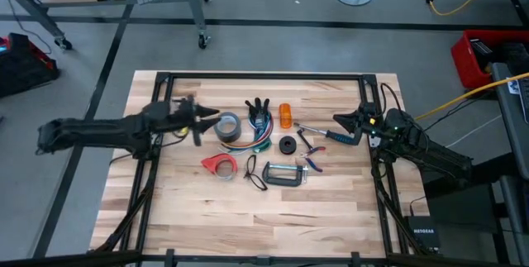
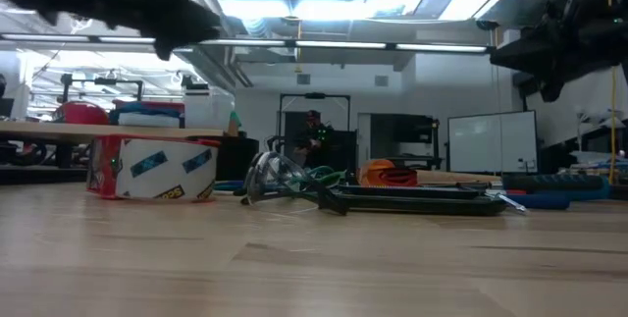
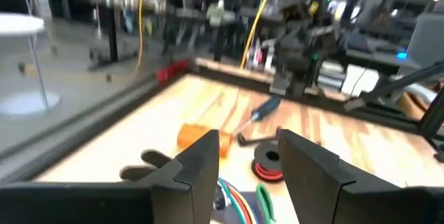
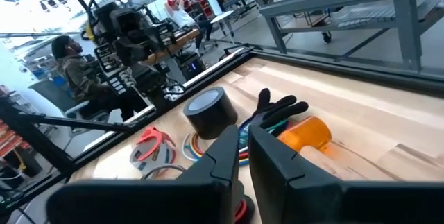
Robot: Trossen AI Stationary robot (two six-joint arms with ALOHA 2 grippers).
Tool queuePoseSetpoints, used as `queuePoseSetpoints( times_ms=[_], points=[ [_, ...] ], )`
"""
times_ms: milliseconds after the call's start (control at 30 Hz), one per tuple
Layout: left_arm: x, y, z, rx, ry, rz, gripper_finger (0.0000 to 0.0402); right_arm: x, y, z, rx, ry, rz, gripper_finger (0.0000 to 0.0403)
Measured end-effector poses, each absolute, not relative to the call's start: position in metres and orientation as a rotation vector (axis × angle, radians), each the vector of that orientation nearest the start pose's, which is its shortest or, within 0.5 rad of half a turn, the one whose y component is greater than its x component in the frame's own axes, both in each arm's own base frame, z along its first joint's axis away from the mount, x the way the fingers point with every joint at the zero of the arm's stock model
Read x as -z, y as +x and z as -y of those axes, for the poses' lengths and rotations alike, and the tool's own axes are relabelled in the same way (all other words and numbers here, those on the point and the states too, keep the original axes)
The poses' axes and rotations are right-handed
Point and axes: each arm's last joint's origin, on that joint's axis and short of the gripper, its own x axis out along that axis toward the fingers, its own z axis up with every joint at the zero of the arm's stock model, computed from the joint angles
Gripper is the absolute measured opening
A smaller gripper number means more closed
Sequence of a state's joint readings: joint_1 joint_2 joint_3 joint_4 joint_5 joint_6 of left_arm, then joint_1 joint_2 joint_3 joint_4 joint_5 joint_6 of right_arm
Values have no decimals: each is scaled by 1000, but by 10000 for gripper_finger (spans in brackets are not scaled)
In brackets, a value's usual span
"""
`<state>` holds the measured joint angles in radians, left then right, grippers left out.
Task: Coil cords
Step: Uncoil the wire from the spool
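Observation:
The cords (image 1: 259,135) are a bunch of red, green and blue wires lying on the table's middle, with a black glove whose fingers point to the far edge. They also show in the right wrist view (image 4: 277,112) and at the bottom of the left wrist view (image 3: 239,202). My left gripper (image 1: 203,123) is open and empty, held above the table just left of the grey tape roll (image 1: 229,126). My right gripper (image 1: 343,126) is shut and empty, held above the table to the right of the cords. Its fingers show nearly together in its wrist view (image 4: 244,151).
Around the cords lie a red tape dispenser (image 1: 219,164), an orange block (image 1: 285,116), a black round piece (image 1: 287,145), a metal clamp (image 1: 285,174), pliers (image 1: 311,148) and a blue-handled screwdriver (image 1: 329,134). A black frame (image 1: 264,76) edges the table. The near half of the table is bare wood.

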<state>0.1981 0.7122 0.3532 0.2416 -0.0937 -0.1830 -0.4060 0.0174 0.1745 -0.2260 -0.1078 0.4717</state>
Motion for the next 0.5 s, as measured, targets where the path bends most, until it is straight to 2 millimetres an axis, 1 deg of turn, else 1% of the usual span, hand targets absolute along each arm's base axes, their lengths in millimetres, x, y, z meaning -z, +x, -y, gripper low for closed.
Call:
queuePoseSetpoints(
  times_ms=[133,267,433,500],
  points=[
    [-234,194,-41,-307,-352,-175,141,-199,79,30,289,489,0,37],
    [-223,226,-42,-286,-501,-283,141,-198,81,29,251,522,-19,38],
    [-213,266,-39,-262,-585,-377,141,-193,87,30,196,576,-102,39],
    [-211,282,-38,-249,-591,-400,141,-190,90,30,183,603,-141,50]
  ],
)
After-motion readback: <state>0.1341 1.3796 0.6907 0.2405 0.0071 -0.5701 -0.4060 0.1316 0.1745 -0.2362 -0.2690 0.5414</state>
